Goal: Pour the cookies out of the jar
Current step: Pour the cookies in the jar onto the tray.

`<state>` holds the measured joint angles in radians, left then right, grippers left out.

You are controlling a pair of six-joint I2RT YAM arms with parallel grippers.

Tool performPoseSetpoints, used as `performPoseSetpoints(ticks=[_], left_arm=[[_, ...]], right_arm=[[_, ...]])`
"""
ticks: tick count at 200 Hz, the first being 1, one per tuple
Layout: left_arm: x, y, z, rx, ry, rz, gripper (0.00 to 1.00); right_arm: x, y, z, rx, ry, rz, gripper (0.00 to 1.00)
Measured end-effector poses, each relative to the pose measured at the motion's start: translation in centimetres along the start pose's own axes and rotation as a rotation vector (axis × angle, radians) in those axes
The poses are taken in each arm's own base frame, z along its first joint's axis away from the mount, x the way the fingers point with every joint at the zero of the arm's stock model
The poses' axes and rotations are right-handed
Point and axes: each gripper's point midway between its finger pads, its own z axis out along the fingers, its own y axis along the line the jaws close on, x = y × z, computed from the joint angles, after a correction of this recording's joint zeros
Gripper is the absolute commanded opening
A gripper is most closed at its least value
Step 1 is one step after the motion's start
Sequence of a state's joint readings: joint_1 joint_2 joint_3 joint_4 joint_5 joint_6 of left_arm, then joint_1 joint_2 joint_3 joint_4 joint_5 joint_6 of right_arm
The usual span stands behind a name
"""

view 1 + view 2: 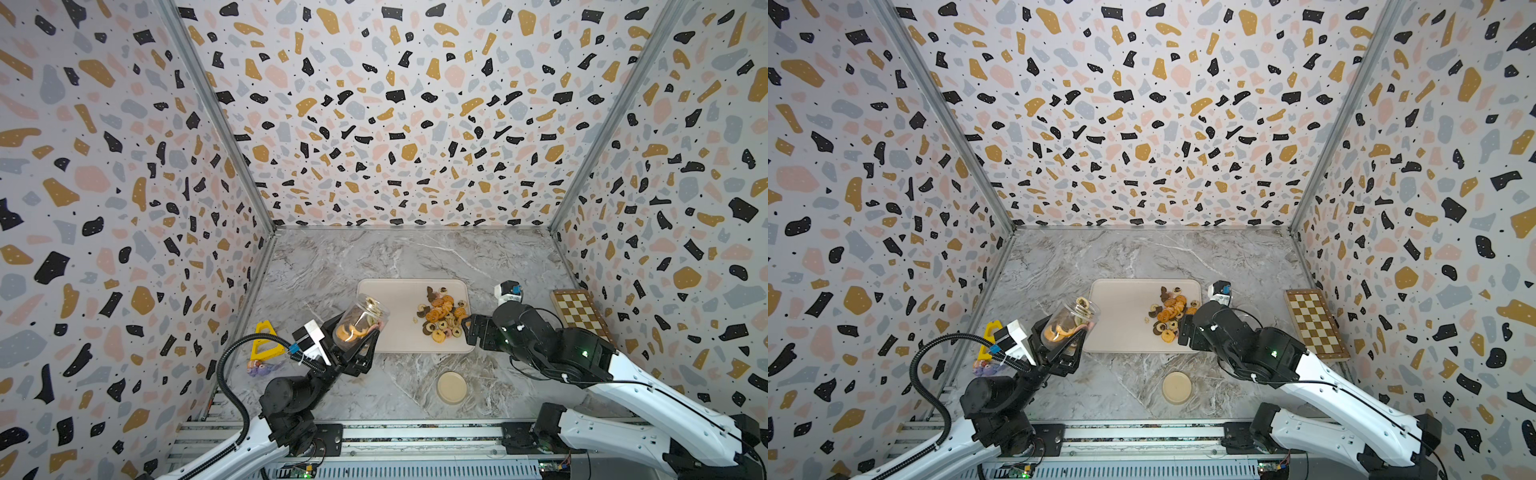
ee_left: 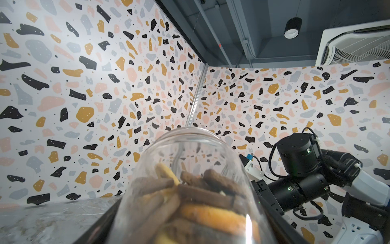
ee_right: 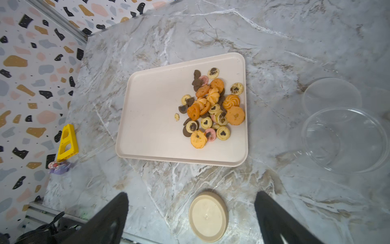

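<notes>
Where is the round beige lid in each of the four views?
Top view: round beige lid on the marble, robot-side of the tray.
Top view: lid, same spot.
Left wrist: not in it.
Right wrist: lid off the tray's long edge.
Shared landmark: the tray.

Jar (image 1: 360,321) is clear n glossy, glass or plastic, can't tell tbh. Tray (image 1: 392,305) = matt beige plastic, lid (image 1: 451,387) same. Worktop (image 1: 332,264) smooth marble-look w/ slight sheen. Chessboard (image 1: 579,316) = wood.

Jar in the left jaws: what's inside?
Brown and orange cookies piled at the base of the jar, one ring-shaped cookie near its mouth. Any under the pile are covered; count unknown.
</notes>
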<state>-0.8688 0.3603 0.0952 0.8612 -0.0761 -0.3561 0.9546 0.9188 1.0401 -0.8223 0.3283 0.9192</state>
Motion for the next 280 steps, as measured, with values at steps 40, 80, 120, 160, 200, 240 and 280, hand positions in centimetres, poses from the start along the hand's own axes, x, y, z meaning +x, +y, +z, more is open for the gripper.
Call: performPoseSetpoints(ticks=[40, 80, 120, 160, 200, 240, 280], left_arm=[[4.6, 2.5, -0.3, -0.073, 0.133, 0.026, 0.00], [5.3, 4.1, -0.4, -0.124, 0.152, 0.047, 0.00], [5.5, 5.3, -0.6, -0.155, 0.147, 0.051, 0.00], [6.6, 6.7, -0.4, -0.185, 0.189, 0.053, 0.00], [8.5, 8.2, -0.3, -0.224, 0.249, 0.045, 0.00], [8.9, 8.5, -0.2, -0.225, 0.259, 0.043, 0.00], [7.9, 8.3, 0.0, -0.218, 0.222, 0.051, 0.00]], right_arm=[[0.0, 0.2, 0.9, -0.019, 0.029, -0.028, 0.95], [0.3, 0.2, 0.7, -0.046, 0.033, -0.031, 0.95], [0.6, -0.2, 0.4, -0.056, 0.031, -0.027, 0.95], [0.6, -0.2, 0.3, -0.060, 0.028, -0.024, 0.95], [0.6, -0.1, 0.2, -0.064, 0.030, -0.022, 0.95], [0.7, -0.2, 0.3, -0.067, 0.033, -0.021, 0.95], [0.7, -0.2, 0.1, -0.072, 0.031, -0.019, 0.94]])
